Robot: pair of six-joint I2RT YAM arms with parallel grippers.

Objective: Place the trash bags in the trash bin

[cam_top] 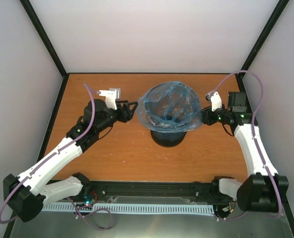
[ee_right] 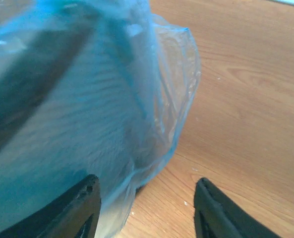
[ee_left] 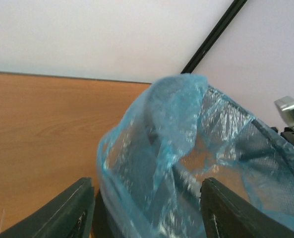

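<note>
One light-blue film bag (cam_top: 169, 99) is seen draped over the round rim of the black mesh bin (cam_top: 167, 138). Its mouth is spread wide, and its wrinkled, glossy skirt is hung down the outside. The bin is stood at the middle of the wooden table (cam_top: 112, 153). Dark mesh is made out through the translucent film. Just left of the bag the left gripper (cam_top: 133, 106) is poised, jaws parted, with film seen between its fingers (ee_left: 72, 213). Just right, the right gripper (cam_top: 204, 118) is poised, jaws likewise parted, the bag's loose edge beside one finger (ee_right: 80, 208).
</note>
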